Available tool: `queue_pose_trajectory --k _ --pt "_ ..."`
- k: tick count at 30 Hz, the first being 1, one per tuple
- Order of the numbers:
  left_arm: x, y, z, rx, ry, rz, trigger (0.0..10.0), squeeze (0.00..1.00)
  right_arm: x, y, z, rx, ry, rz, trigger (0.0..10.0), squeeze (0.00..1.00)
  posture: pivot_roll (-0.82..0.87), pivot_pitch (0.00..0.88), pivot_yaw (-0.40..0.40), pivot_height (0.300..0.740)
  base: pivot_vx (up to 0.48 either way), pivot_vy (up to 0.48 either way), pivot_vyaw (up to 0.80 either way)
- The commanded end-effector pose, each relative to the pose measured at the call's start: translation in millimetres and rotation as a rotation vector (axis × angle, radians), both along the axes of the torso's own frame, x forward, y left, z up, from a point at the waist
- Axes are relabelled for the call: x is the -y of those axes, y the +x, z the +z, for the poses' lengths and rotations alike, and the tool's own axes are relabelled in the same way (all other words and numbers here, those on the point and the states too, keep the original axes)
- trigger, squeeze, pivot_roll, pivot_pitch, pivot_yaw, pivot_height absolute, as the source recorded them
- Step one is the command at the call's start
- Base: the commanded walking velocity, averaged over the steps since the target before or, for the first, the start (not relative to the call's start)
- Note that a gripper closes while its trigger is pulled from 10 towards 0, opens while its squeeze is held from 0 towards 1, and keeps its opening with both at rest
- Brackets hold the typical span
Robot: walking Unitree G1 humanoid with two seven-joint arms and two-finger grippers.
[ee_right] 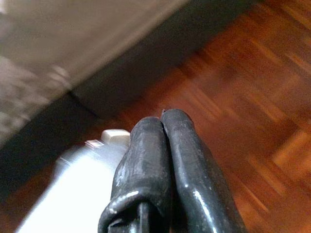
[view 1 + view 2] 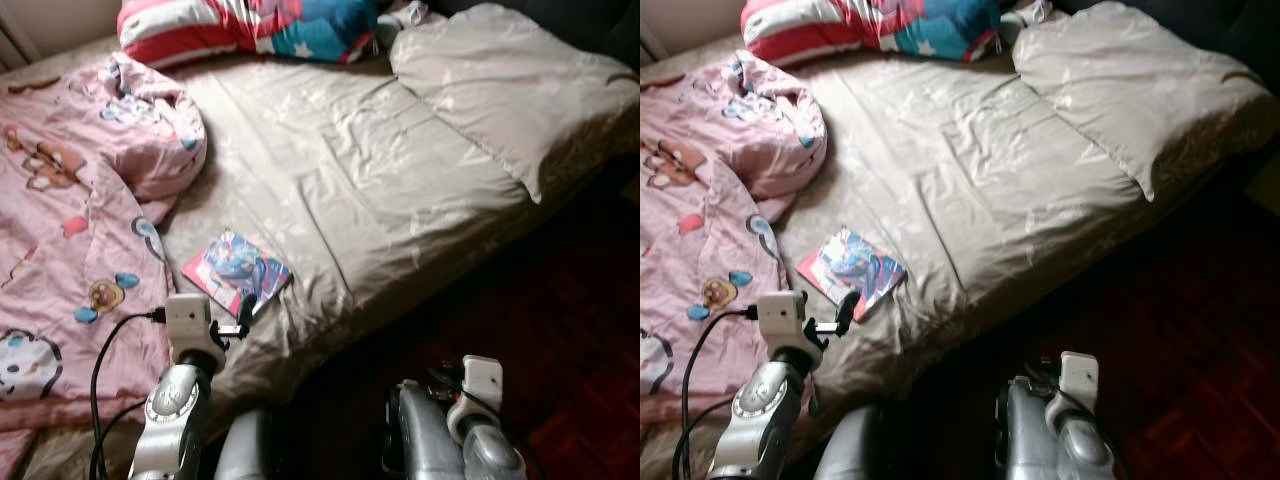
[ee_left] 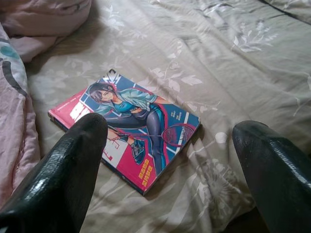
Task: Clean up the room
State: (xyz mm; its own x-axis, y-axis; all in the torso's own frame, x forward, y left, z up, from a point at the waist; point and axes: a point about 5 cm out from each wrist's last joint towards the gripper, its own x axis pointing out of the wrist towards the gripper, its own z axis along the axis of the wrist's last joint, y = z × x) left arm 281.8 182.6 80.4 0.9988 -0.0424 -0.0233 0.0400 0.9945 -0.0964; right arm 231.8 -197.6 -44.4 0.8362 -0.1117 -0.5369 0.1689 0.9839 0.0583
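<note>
A comic book (image 2: 237, 268) with a red and blue cover lies flat on the beige bed sheet (image 2: 330, 150), near the bed's front edge and beside the pink blanket. My left gripper (image 2: 245, 308) is raised just short of the book's near edge. In the left wrist view the book (image 3: 133, 131) lies a little way beyond the left gripper (image 3: 172, 127), which is open with both black fingers (image 3: 73, 174) wide apart and nothing held. My right arm (image 2: 480, 400) hangs low beside the bed, and the right gripper (image 1: 165, 119) is shut on nothing above the wooden floor.
A pink cartoon blanket (image 2: 70, 220) is bunched over the left of the bed. A beige pillow (image 2: 500, 90) lies at the back right, and a red, white and blue pillow (image 2: 250, 28) at the head. Dark wooden floor (image 2: 570, 330) runs along the right.
</note>
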Motion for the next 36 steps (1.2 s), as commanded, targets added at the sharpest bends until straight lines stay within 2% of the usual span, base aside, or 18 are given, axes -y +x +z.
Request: queue_pose_trajectory --k 1,7,15,26,36 --pt "-6.8 -5.4 -8 -0.025 -0.007 0.026 10.0 0.00 -0.4 -10.6 -7 -0.033 0.006 -0.018 10.0 0.00 0.07 0.237 0.043 0.621 0.000 0.000 0.00" --pt "-7.5 -8.8 -12 -0.034 -0.014 0.031 10.0 0.00 6.5 -16.2 -8 -0.006 -0.002 -0.058 10.0 0.00 0.06 0.243 0.045 0.621 0.000 0.000 0.00" --pt "-6.3 -8.8 -13 -0.041 -0.022 0.033 10.0 0.00 3.6 -16.2 -9 -0.008 0.012 -0.035 10.0 0.00 0.06 0.246 0.043 0.621 0.000 0.000 0.00" --pt "-12.0 -10.3 -15 -0.052 -0.028 0.065 10.0 0.00 -5.1 -17.0 -11 -0.023 0.009 0.040 10.0 0.00 0.06 0.243 0.040 0.621 0.286 0.000 0.00" --pt "-12.7 -9.5 -16 -0.053 -0.025 0.066 10.0 0.00 -5.6 -19.6 -13 -0.042 -0.004 0.064 10.0 0.00 0.06 0.235 0.041 0.621 0.342 0.000 0.00"
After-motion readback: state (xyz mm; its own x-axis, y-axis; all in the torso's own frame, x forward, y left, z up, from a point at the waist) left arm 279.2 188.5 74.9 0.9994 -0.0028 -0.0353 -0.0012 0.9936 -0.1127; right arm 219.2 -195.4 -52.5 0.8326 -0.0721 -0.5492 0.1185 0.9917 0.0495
